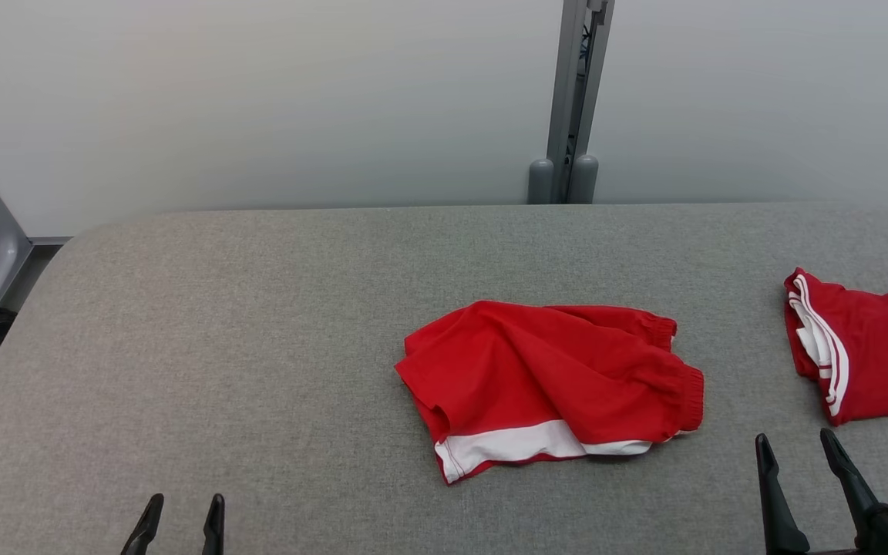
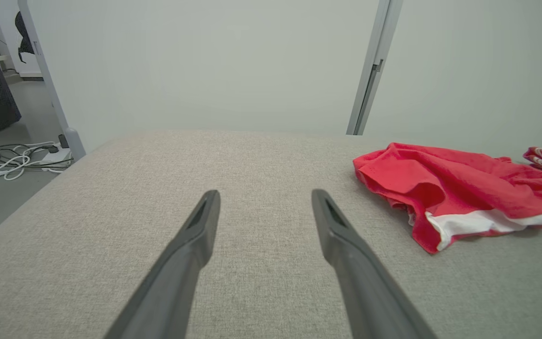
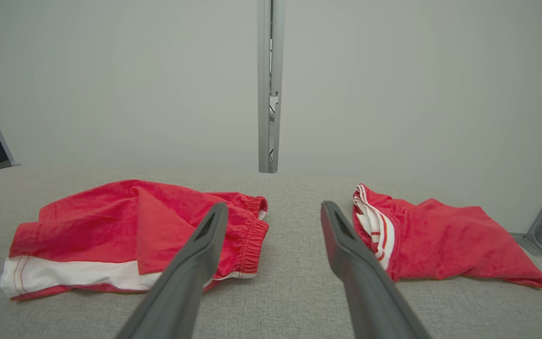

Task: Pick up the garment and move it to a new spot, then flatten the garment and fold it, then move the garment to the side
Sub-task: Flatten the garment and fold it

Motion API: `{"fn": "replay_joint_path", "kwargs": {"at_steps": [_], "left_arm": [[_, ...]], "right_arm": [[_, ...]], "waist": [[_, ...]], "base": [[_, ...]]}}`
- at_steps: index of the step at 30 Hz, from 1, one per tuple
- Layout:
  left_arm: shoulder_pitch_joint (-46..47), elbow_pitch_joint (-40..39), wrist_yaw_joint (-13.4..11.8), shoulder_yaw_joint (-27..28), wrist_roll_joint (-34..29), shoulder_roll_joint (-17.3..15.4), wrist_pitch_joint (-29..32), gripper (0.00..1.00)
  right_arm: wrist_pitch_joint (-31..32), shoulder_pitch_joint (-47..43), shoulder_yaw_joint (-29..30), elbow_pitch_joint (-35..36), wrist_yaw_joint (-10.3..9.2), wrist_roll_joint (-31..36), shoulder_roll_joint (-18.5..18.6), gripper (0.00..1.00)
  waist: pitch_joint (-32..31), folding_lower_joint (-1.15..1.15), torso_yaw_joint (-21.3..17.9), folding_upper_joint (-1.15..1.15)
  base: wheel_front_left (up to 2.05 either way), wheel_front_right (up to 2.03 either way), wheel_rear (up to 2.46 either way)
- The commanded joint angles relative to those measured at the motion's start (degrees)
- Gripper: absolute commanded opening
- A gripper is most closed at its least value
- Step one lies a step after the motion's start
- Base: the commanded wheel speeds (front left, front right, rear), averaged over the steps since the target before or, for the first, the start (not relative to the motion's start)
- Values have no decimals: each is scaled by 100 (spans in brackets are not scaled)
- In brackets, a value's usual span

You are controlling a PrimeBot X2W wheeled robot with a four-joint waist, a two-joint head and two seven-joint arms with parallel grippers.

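While the left jaws and right jaws stand wide and empty, the pick-up appears not yet begun: the crumpled shorts [image 1: 544,378] lie on the counter [image 1: 259,347] ahead, between both pairs, nearer the right. Next move: reach forward, pinch an edge. The right wrist view adds the waistband [image 3: 254,230] facing its jaws; the left, floor cables [image 2: 12,162].

A garment [image 1: 544,378] lies on the worktop [image 1: 259,347] just right of centre; a second garment [image 1: 868,347] lies well apart at the right edge. A post [image 1: 571,100] stands behind. The left pincer [image 1: 186,501] is at the near left, the right pincer [image 1: 794,438] before the gap between the garments.
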State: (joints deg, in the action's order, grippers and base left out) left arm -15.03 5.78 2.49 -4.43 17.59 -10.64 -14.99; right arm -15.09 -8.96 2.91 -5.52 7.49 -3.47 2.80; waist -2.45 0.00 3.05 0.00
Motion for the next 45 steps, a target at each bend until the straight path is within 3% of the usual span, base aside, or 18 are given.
{"fn": "replay_joint_path", "kwargs": {"at_steps": [1,10,22,25,30,35,45], "left_arm": [[-37,-10,113,158,-118,64,-25,100],[-43,-16,406,565,-515,358,-26,100],[194,-110,492,500,-624,551,-26,100],[341,101,496,-11,-534,565,107,100],[1162,353,500,-1021,-83,534,961,100],[1954,720,502,-1781,515,594,1712,100],[2483,1036,502,-2249,861,508,1823,100]], "right_arm": [[-10,-57,9,-4,1,-36,25,100],[-10,-30,12,-4,1,-75,24,100],[-10,170,-170,-13,1,73,42,100],[211,426,-672,-522,0,-6,457,100],[1419,1388,-1684,-996,1,-277,1423,100],[2092,2279,-2554,-1331,1,-852,2060,100],[2043,3021,-3474,-1571,0,-1387,2371,100]], "waist": [[-7,0,-9,0],[6,0,-42,0],[124,0,-104,0],[275,0,-160,0],[889,0,-191,0],[1391,0,-186,0],[1723,0,-168,0]], "base": [[0,0,0],[0,0,0],[0,0,0],[0,0,0],[0,0,0],[0,0,0],[0,0,0]]}}
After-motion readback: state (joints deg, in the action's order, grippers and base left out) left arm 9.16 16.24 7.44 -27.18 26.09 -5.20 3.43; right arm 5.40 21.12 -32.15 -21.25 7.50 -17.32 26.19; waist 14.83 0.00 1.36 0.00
